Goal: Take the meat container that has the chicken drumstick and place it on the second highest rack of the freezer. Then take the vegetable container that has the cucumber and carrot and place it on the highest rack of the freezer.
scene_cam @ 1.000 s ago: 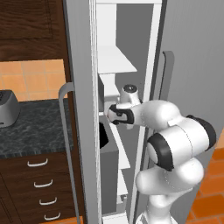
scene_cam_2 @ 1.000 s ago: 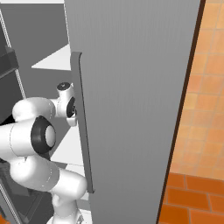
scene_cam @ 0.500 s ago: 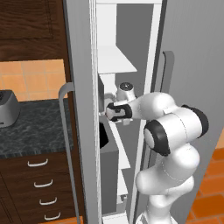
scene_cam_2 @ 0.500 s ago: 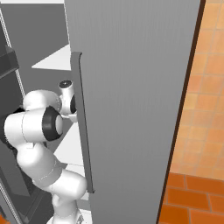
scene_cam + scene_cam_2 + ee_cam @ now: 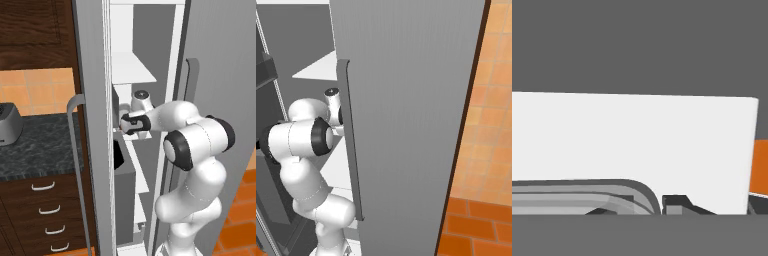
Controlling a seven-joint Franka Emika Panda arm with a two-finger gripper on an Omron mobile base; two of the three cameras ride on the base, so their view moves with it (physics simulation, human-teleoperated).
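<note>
The freezer (image 5: 142, 55) stands open, white inside with white shelves, its grey door (image 5: 220, 60) swung out to the left. My gripper (image 5: 123, 123) reaches in over a middle shelf (image 5: 131, 137), partly hidden by the freezer's edge. In the hand view the gripper (image 5: 714, 207) looks open: its dark fingertips (image 5: 674, 202) stand apart over the white shelf (image 5: 637, 140). A grey container's rounded rim (image 5: 632, 192) passes between the fingertips. The container's contents are hidden, so the chicken drumstick, cucumber and carrot are out of sight.
The right-hand door's bar handle (image 5: 351, 145) hides my hand, with the arm (image 5: 303, 142) left of it. A dark marbled counter (image 5: 45, 150) with a grey appliance (image 5: 9, 124) and drawers (image 5: 45, 210) lies to the left. A dark object (image 5: 118, 154) sits below the shelf.
The arm's elbow has swung up and in toward the freezer. The hand has stayed at the same shelf, shifting only slightly.
</note>
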